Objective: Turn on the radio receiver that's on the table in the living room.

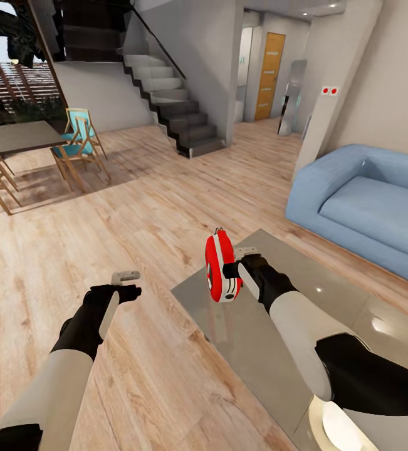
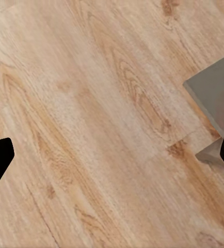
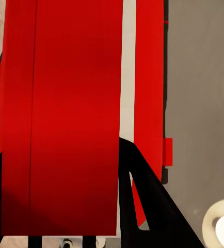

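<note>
the right gripper (image 1: 234,270) grasps the upright radio receiver (image 1: 219,268) over the surface (image 1: 329,300), while the released left gripper (image 1: 127,285) hangs well apart.

Glossy grey table (image 1: 329,294) mirrors light; floor (image 1: 135,238) is grained light wood planks; radio (image 1: 218,266) looks smooth red plastic; sofa (image 1: 373,207) soft blue cloth.

The small red radio (image 1: 220,268) with white trim stands upright on its narrow edge directly against the right gripper (image 1: 234,270), clamped between its fingers, near the corner of the glossy grey counter (image 1: 272,351).
</note>
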Controlling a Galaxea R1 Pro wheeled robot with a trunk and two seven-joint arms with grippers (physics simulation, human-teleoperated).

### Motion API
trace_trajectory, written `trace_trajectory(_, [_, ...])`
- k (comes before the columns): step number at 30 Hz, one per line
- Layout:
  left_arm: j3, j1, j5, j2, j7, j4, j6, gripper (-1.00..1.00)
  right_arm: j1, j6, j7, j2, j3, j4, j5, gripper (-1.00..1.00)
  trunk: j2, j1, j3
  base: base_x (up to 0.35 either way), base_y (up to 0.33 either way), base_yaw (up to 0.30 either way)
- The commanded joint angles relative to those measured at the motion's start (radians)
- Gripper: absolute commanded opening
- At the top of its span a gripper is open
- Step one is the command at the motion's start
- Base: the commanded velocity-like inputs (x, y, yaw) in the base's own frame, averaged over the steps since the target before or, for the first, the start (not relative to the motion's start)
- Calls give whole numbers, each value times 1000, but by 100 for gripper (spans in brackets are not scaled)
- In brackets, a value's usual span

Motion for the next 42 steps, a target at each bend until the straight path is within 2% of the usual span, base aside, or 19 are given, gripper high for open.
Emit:
trace_trajectory(1, [0,0,0,0,0,0,0,100,0,0,0,0,0,-1,1,-100,0,0,1,0,0,0])
trace_trajectory(28, [0,0,0,0,0,-2,0,100,0,-2,-2,0,0,-2,2,-100,0,0,5,0,0,0])
trace_trajectory(42, [0,0,0,0,0,-2,0,100,0,-2,-2,0,0,-2,2,-100,0,0,26,0,0,0])
